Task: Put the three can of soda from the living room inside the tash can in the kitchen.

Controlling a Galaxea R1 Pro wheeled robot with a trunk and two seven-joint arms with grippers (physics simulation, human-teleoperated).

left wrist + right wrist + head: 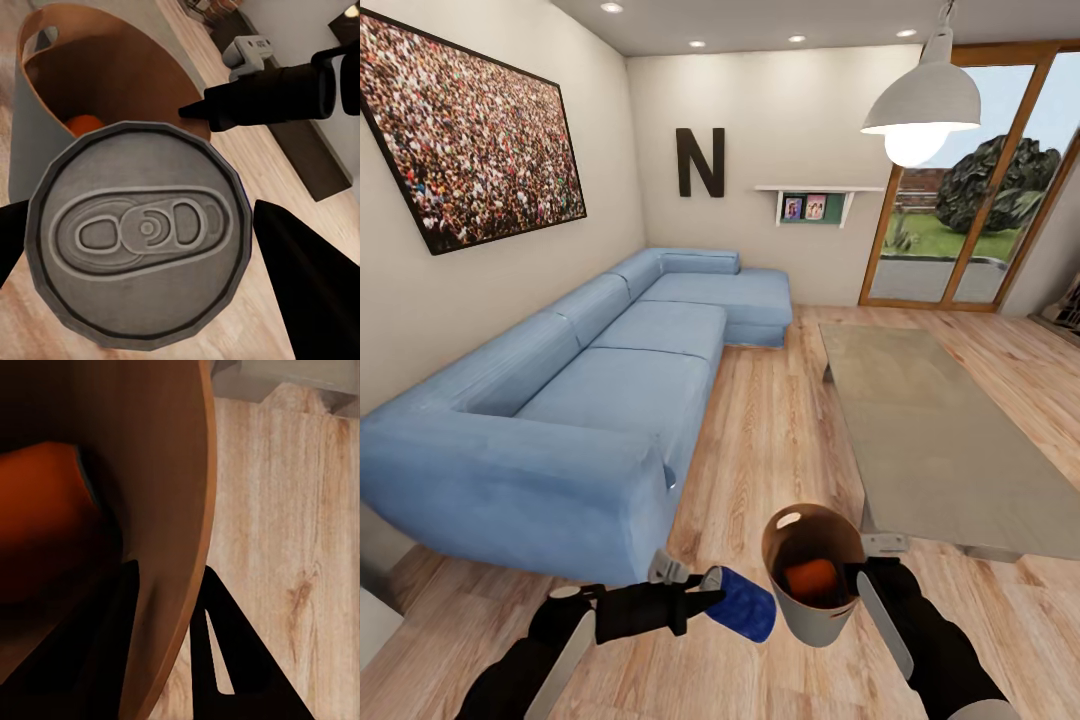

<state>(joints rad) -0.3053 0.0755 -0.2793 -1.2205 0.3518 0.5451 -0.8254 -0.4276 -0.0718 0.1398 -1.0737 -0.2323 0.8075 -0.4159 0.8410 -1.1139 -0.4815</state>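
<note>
Right gripper (863,580) pinches the rim of the trash can (812,620), one orange can (812,578) inside; left gripper (712,590) clamps a blue-sided can (745,603) beside it, above wood floor (780,420)

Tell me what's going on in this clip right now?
The robot stands in a living room by a blue sofa. Its right gripper pinches the rim of the trash can, which already holds an orange can. Its left gripper grips a blue can just beside the bin's rim.
</note>
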